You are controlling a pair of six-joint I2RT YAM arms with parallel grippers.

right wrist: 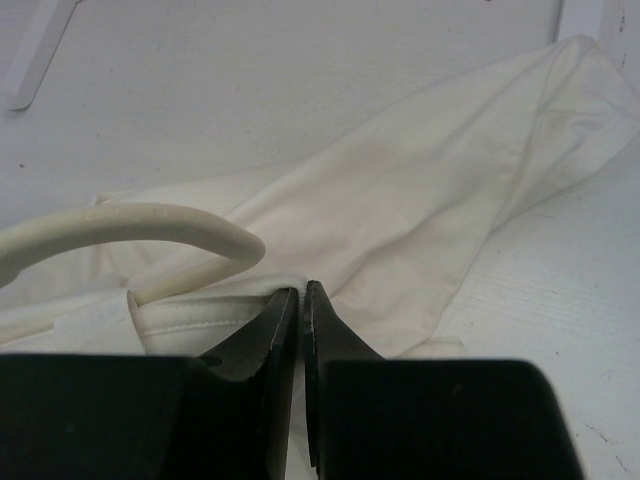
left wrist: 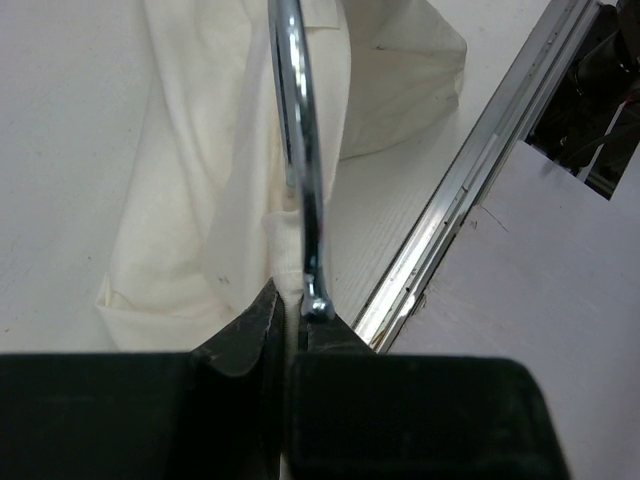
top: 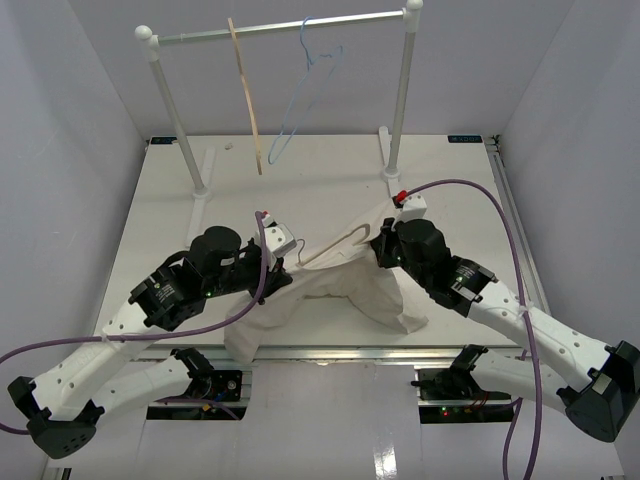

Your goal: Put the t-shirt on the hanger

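my left tool point(left wrist: 290, 308) pinches the t-shirt beside the hanger's metal hook; my right tool point(right wrist: 300, 294) pinches the t-shirt point(right wrist: 420, 220) at its edge, beside the hanger's arm.

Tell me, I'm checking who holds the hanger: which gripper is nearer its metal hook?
Left: the left gripper clamps the t-shirt beside the metal hook; the right gripper pinches the t-shirt beside the hanger's arm.
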